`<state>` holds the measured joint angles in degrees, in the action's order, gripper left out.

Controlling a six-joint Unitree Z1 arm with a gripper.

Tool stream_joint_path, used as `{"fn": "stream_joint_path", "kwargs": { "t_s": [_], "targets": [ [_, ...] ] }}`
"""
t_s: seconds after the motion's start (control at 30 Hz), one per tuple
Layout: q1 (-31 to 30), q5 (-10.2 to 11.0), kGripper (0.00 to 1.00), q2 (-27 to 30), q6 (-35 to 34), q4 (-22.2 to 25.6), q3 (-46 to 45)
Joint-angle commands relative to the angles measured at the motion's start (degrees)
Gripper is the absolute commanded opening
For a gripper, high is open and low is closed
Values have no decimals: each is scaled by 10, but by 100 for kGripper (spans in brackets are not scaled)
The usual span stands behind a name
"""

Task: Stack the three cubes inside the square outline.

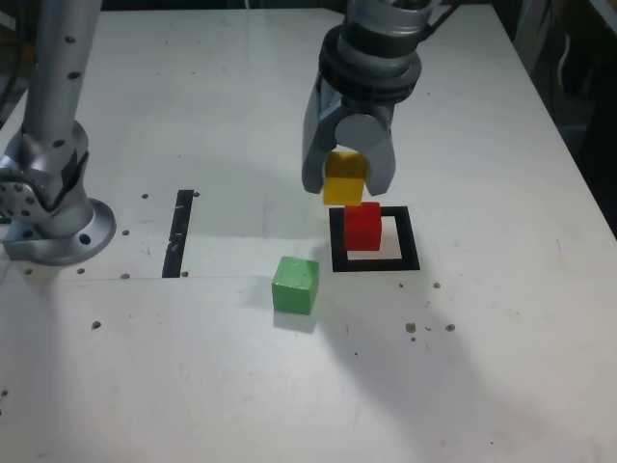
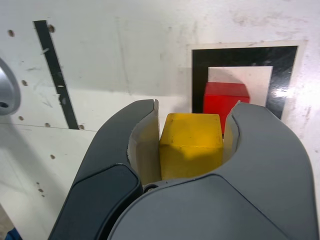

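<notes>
yellow cube (image 1: 344, 179) top visible between jaws, arm cut off at ext. view's top, red cube (image 2: 225, 101) prob. partly hidden

White table (image 1: 501, 367), green cube (image 1: 295, 284), red cube (image 1: 363, 226) (inside square outline (image 1: 374, 263)), black strip (image 1: 179, 232)

Yellow cube (image 1: 344, 179), red cube (image 1: 363, 226), green cube (image 1: 295, 284), black square outline (image 1: 374, 262).

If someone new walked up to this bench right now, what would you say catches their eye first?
Most likely the yellow cube clamped in the gripper, held in the air just above and to the exterior view's left of the red cube. That red cube sits inside the black square outline on the white table. The green cube waits alone on the table, outside the outline toward the exterior view's left.
</notes>
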<state>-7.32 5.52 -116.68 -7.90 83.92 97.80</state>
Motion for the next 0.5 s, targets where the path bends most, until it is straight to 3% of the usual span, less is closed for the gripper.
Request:
{"fn": "stream_joint_path", "kwargs": {
  "t_s": [0.0, 0.47],
  "targets": [
    [0, -1, 22, -3, 1, -7, 2],
    [0, 4, 24, -13, 0, -39, -9]
  ]
}}
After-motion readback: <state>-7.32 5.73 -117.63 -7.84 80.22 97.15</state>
